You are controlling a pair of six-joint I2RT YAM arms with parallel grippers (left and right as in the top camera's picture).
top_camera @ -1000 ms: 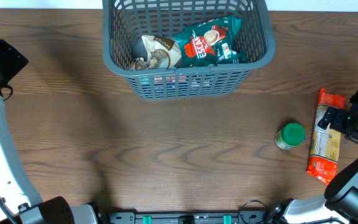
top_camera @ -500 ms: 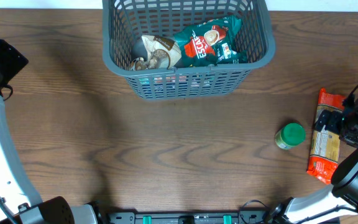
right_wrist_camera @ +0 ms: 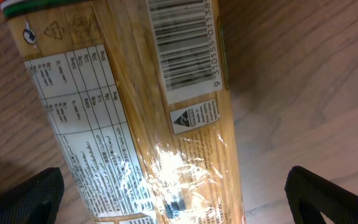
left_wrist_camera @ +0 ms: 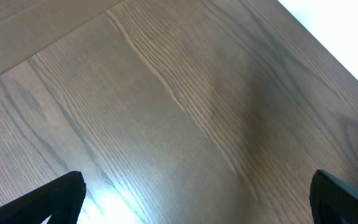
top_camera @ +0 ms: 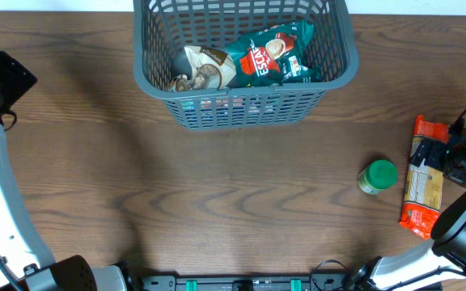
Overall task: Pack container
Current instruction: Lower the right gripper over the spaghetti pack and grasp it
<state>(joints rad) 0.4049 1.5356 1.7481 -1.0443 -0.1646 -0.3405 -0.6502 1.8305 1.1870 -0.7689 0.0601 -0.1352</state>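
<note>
The dark grey slotted basket [top_camera: 342, 69] stands at the back middle of the table, holding a green-and-red packet [top_camera: 275, 53] and a pale brown-and-white packet [top_camera: 203, 69]. A long spaghetti packet with orange-red ends [top_camera: 423, 179] lies at the right edge; in the right wrist view [right_wrist_camera: 142, 118] it fills the space between my fingers. My right gripper [top_camera: 451, 158] is open, low over the packet's upper half, one finger on each side. My left gripper [left_wrist_camera: 197, 199] is open and empty over bare wood at the far left [top_camera: 2, 81].
A small jar with a green lid [top_camera: 377, 176] stands just left of the spaghetti packet. The wooden table [top_camera: 217, 194] spreads between the basket and the front edge.
My right gripper has come down a little over the spaghetti packet and shifted slightly. The left arm and the packets in the basket have not moved.
</note>
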